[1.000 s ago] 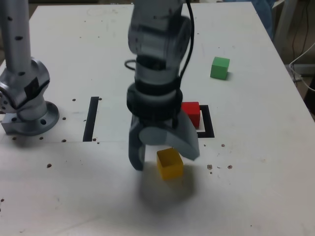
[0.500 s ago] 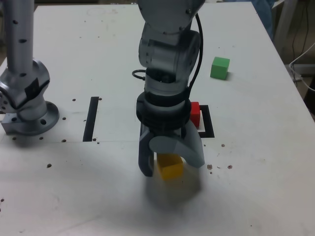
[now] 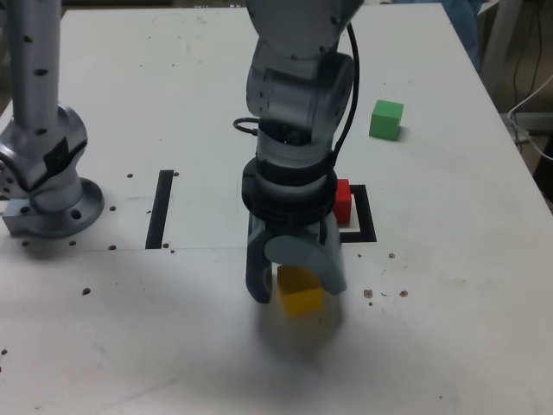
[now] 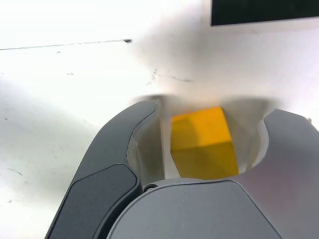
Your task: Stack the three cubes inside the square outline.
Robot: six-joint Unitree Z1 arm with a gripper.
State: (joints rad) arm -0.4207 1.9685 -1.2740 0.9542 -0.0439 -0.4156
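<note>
The yellow cube [image 3: 301, 293] rests on the white table, and my gripper [image 3: 296, 290] is lowered around it, one jaw on each side. In the wrist view the yellow cube [image 4: 202, 144] sits between the grey jaws of the gripper [image 4: 212, 114]. One jaw is close against it and a narrow gap shows at the other. The red cube [image 3: 343, 201] stands inside the square outline [image 3: 368, 228] just behind the arm, which partly hides it. Alone at the back on the exterior view's right is the green cube [image 3: 386, 119].
A straight black strip [image 3: 160, 208] lies on the table to the exterior view's left of the arm. A grey metal arm base [image 3: 45, 177] stands at the far left. Small screw holes dot the tabletop. A black band [image 4: 264, 11] shows in the wrist view.
The arm has come down and shifted slightly to the exterior view's right, so the jaws now straddle the yellow cube. The jaws have narrowed around it. The cubes have not moved.
</note>
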